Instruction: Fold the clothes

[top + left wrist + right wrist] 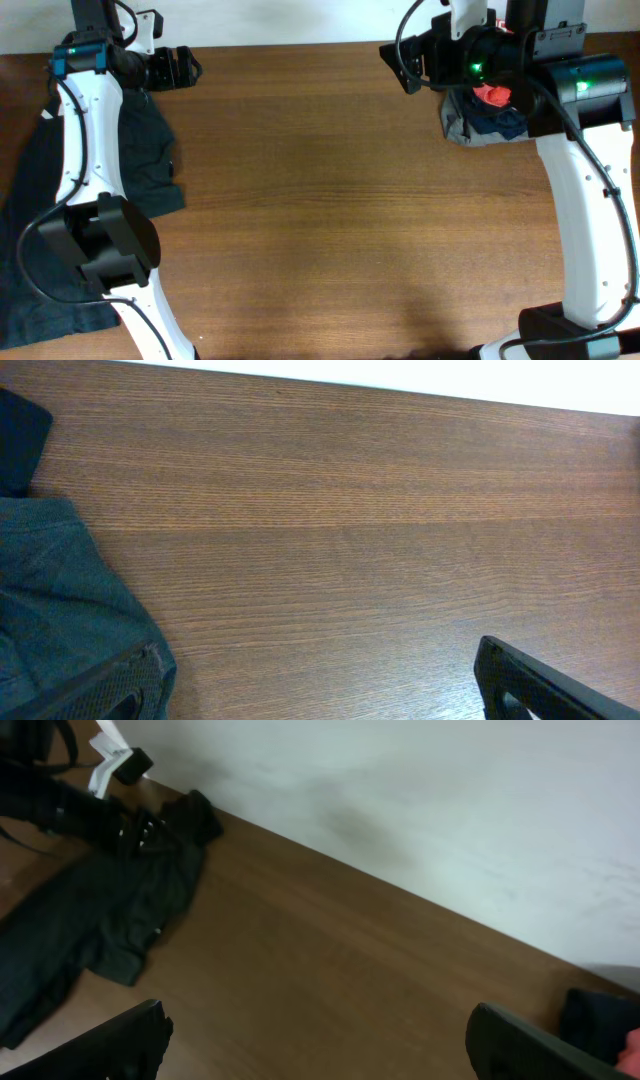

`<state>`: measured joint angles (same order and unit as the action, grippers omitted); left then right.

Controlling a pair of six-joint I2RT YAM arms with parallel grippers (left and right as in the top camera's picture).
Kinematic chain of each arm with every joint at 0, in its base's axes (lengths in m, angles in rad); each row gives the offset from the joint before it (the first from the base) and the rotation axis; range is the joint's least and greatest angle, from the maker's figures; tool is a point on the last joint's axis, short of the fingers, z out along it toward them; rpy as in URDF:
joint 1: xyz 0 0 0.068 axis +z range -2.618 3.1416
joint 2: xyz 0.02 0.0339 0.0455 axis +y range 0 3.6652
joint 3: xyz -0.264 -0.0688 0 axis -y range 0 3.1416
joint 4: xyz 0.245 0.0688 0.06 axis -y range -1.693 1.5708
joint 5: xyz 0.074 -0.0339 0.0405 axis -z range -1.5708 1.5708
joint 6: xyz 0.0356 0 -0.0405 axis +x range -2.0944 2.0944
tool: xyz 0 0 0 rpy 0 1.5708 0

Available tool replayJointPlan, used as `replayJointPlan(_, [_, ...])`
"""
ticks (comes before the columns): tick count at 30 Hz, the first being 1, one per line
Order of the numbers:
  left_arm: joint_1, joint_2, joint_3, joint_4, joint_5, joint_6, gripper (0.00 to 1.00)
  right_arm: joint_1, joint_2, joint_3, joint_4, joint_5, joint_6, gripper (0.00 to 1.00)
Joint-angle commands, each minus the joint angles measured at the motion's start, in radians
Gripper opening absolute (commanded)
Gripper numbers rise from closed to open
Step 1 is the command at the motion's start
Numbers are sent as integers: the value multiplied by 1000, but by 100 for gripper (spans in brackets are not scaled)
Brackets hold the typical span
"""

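Observation:
Only a small orange-red patch of the T-shirt [490,96] shows, in a pile of clothes at the back right, mostly hidden under my right arm. A sliver of it shows at the bottom right edge of the right wrist view [632,1042]. My right gripper [408,62] [320,1055] is open and empty over bare wood, left of the pile. My left gripper [178,68] [320,695] is open and empty at the back left. Its left finger lies at the edge of a dark teal garment [60,600].
The dark teal garment [150,150] lies spread along the left side of the table, partly under my left arm. The back-right pile also holds grey [456,124] and dark navy [497,122] cloth. The brown wooden table [340,200] ends at a white wall at the back.

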<state>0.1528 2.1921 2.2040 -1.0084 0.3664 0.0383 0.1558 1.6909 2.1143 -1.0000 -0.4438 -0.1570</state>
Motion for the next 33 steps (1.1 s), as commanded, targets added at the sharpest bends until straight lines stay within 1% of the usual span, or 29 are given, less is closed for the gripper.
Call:
replayJointPlan(1, [-1, 9, 8, 2, 0, 19, 99, 0, 6, 1, -3, 83, -56, 99])
replayJointPlan(4, [-1, 9, 8, 2, 0, 19, 99, 1, -19, -6, 0, 197, -56, 99])
replayJointPlan(7, [-1, 9, 8, 2, 0, 19, 99, 0, -78, -47, 42, 259, -56, 99])
replayJointPlan(9, [-1, 9, 8, 2, 0, 19, 99, -1, -138, -105, 99, 295, -56, 99])
replayJointPlan(12, [-1, 9, 8, 2, 0, 19, 99, -25, -253, -252, 220, 322, -56, 99])
replayJointPlan(15, [-1, 9, 8, 2, 0, 20, 99, -67, -394, -471, 374, 320, -55, 99])
replayJointPlan(17, [-1, 9, 8, 2, 0, 19, 99, -102, -514, -662, 490, 311, -51, 99])
replayJointPlan(18, [-1, 9, 8, 2, 0, 19, 99, -114, -552, -724, 523, 303, -51, 99])
replayJointPlan(23, [-1, 9, 8, 2, 0, 19, 99, -218, -839, -1167, 718, 267, -51, 99])
replayJointPlan(26, [-1, 9, 8, 2, 0, 19, 99, -256, -1017, -1404, 804, 265, -51, 99])
replayJointPlan(28, [-1, 9, 8, 2, 0, 19, 99, -265, -1127, -1534, 828, 266, -52, 99])
replayJointPlan(33, [-1, 9, 8, 2, 0, 19, 99, -269, -1357, -1789, 845, 264, -22, 99])
